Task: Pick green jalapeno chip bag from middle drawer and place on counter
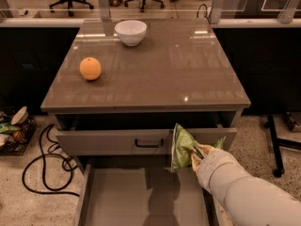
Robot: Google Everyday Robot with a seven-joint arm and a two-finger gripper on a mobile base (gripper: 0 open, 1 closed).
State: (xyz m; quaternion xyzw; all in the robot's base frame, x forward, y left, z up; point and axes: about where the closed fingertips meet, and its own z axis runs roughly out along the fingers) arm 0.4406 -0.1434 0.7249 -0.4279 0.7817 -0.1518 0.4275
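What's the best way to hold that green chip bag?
By its pinched-in middle, coming from the right: the chip bag hangs upright and thin, easy to pinch. The gripper grips it there, above the lower drawer.

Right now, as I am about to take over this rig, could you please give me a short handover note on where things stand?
Gripper: shut on the green jalapeno chip bag, low on the right, in front of the upper drawer with the black handle.
Bag: held upright in the air above the open middle drawer, off its floor.
Counter: holds an orange at the left and a white bowl at the back.
Done: bag grasped and lifted out of the drawer.
Left: raise it above the counter's edge, set it down, release.
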